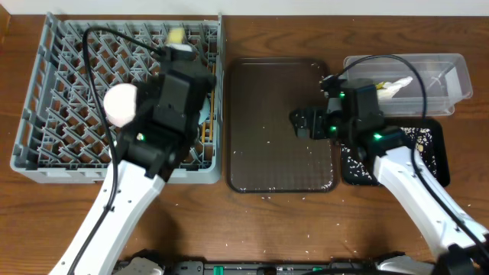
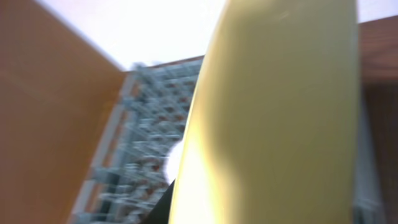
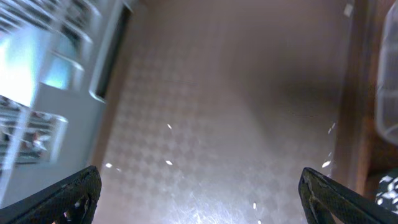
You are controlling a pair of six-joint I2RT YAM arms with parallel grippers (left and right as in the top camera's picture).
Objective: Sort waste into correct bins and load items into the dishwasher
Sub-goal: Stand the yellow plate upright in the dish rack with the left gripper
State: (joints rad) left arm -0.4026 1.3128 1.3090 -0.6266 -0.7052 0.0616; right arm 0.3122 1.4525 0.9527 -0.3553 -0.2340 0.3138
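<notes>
**Two white-and-black arms**

The left arm (image 1: 114,214) and right arm (image 1: 416,187) each have a white forearm and a boxy black wrist housing with green lights (image 1: 377,138). Thin black cables (image 1: 88,57) loop off both. The right claw (image 1: 303,124) is matte black.

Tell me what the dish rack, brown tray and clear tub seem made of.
The dish rack looks like matte grey moulded plastic: a uniform lattice with pegs. The brown tray is probably plastic, with fine diamond texture and dull sheen in the right wrist view. The clear tub is transparent plastic; its contents show through.
</notes>
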